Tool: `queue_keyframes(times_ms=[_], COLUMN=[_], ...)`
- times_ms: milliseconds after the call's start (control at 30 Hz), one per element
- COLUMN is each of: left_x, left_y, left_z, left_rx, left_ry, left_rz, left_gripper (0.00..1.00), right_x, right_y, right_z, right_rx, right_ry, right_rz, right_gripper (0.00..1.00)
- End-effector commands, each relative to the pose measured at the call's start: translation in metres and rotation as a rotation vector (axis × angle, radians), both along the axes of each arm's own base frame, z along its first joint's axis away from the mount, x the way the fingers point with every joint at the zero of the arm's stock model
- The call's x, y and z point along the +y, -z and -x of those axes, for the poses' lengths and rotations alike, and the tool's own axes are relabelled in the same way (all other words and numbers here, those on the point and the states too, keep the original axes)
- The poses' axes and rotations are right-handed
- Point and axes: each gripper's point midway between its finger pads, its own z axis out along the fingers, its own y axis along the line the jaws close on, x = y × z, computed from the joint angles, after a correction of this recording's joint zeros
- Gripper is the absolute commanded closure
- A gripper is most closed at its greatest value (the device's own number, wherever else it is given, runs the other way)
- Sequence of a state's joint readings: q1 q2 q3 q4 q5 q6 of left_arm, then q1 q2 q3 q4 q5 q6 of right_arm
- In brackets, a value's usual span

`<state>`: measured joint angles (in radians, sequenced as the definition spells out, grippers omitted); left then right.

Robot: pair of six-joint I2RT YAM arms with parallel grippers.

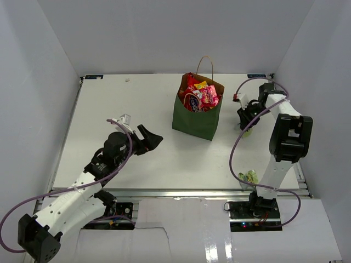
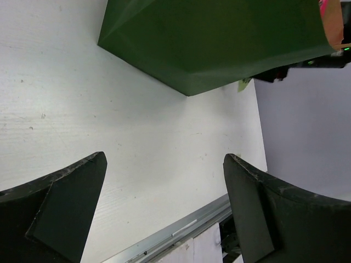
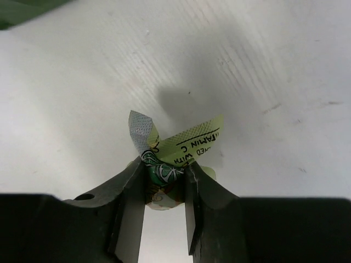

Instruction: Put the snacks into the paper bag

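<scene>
- Pinching a light-green wrapper [image 3: 164,174], the right jaws stand narrow around it at the lower middle of the right wrist view; white counter [image 3: 263,66] behind
- paper bag [image 1: 196,118] upright at the centre of the top view; red and yellow snacks [image 1: 200,94] in its mouth
- left jaws gape wide, holding nothing, left of the bag
- second green wrapper [image 1: 249,176] lies at lower right

Black capitals printed on the light-green wrapper [image 3: 184,145], slanting across its flap under a thin black line. Reads "…AMIN C" on one row and "…ED WITH" on the next, with both rows cut off at the start by the flap's outer edge, away from the right gripper [image 3: 164,178]. Blue oval logo on the red chip bag [image 1: 193,99] in the paper bag [image 1: 196,123], lettering too small to read.
</scene>
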<state>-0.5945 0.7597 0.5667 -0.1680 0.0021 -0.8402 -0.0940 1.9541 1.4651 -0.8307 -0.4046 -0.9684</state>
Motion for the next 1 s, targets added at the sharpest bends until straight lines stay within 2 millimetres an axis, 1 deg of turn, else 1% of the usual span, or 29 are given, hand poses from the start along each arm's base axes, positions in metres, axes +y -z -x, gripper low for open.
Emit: queue_keyframes(times_ms=[0,33,67,100,133,167,200,233,267,300,333,367,400,433,467,500,533,600,700,800,833,867,900,967], left_x=[-0.007,-0.008,-0.008,-0.009,-0.01,-0.01,-0.011,-0.012,-0.012,-0.012,-0.013,-0.013,-0.013,-0.014,-0.013,-0.013,-0.012,-0.012,-0.01,-0.01,-0.01,-0.01,-0.011,-0.013], left_y=[0.001,0.002,0.002,0.002,0.003,0.002,0.002,0.003,0.003,0.002,0.002,0.001,0.001,0.001,-0.001,0.0,-0.001,0.0,-0.001,-0.001,0.0,0.0,-0.001,0.001], left_z=[0.003,0.004,0.003,0.003,0.003,0.002,0.002,0.001,0.001,0.001,0.001,0.001,0.001,0.002,0.003,0.004,0.005,0.007,0.01,0.01,0.01,0.01,0.009,0.009], left_rx=[-0.003,-0.003,-0.015,-0.018,-0.019,-0.025,-0.025,-0.024,-0.021,-0.023,-0.022,-0.022,-0.021,-0.018,-0.021,-0.018,-0.017,-0.012,-0.013,-0.015,-0.012,-0.012,-0.014,-0.008], left_ry=[0.036,0.039,0.04,0.044,0.045,0.046,0.048,0.052,0.054,0.057,0.061,0.062,0.063,0.067,0.067,0.067,0.063,0.062,0.059,0.057,0.057,0.06,0.062,0.071], left_rz=[0.032,0.039,0.049,0.055,0.057,0.059,0.059,0.052,0.049,0.046,0.042,0.043,0.044,0.048,0.054,0.058,0.067,0.074,0.089,0.093,0.091,0.092,0.092,0.09], left_gripper=[0.02,0.02,0.02,0.02,0.02,0.02,0.02,0.02,0.02,0.02,0.02,0.02,0.02,0.02,0.02,0.02,0.02,0.02,0.02,0.02,0.02,0.02,0.02,0.02], right_x=[0.018,0.032,0.04,0.053,0.062,0.07,0.087,0.095,0.113,0.124,0.135,0.16,0.167,0.176,0.19,0.196,0.205,0.211,0.218,0.22,0.22,0.219,0.218,0.215], right_y=[-0.115,-0.149,-0.173,-0.214,-0.241,-0.261,-0.294,-0.312,-0.324,-0.336,-0.341,-0.349,-0.346,-0.349,-0.348,-0.342,-0.342,-0.333,-0.32,-0.304,-0.299,-0.295,-0.294,-0.296], right_z=[-0.02,-0.016,-0.017,-0.022,-0.02,-0.019,-0.017,-0.019,-0.013,-0.011,-0.01,-0.005,-0.007,-0.011,-0.009,-0.013,-0.015,-0.022,-0.026,-0.023,-0.022,-0.02,-0.019,-0.018], right_rx=[-0.242,-0.294,-0.341,-0.428,-0.476,-0.484,-0.533,-0.571,-0.544,-0.559,-0.557,-0.554,-0.555,-0.58,-0.568,-0.557,-0.568,-0.548,-0.515,-0.477,-0.466,-0.456,-0.46,-0.473], right_ry=[-0.023,-0.041,-0.055,-0.089,-0.104,-0.091,-0.131,-0.146,-0.147,-0.164,-0.172,-0.208,-0.194,-0.201,-0.199,-0.185,-0.183,-0.162,-0.159,-0.167,-0.169,-0.168,-0.171,-0.169], right_rz=[-0.143,-0.222,-0.261,-0.333,-0.373,-0.424,-0.489,-0.524,-0.58,-0.604,-0.622,-0.657,-0.647,-0.651,-0.653,-0.649,-0.642,-0.636,-0.627,-0.604,-0.596,-0.586,-0.577,-0.561], right_gripper=[0.83,0.83,0.83,0.83,0.83,0.84,0.85,0.86,0.87,0.88,0.88,0.88,0.87,0.86,0.85,0.85,0.84,0.83,0.77,0.68,0.62,0.59,0.53,0.48])
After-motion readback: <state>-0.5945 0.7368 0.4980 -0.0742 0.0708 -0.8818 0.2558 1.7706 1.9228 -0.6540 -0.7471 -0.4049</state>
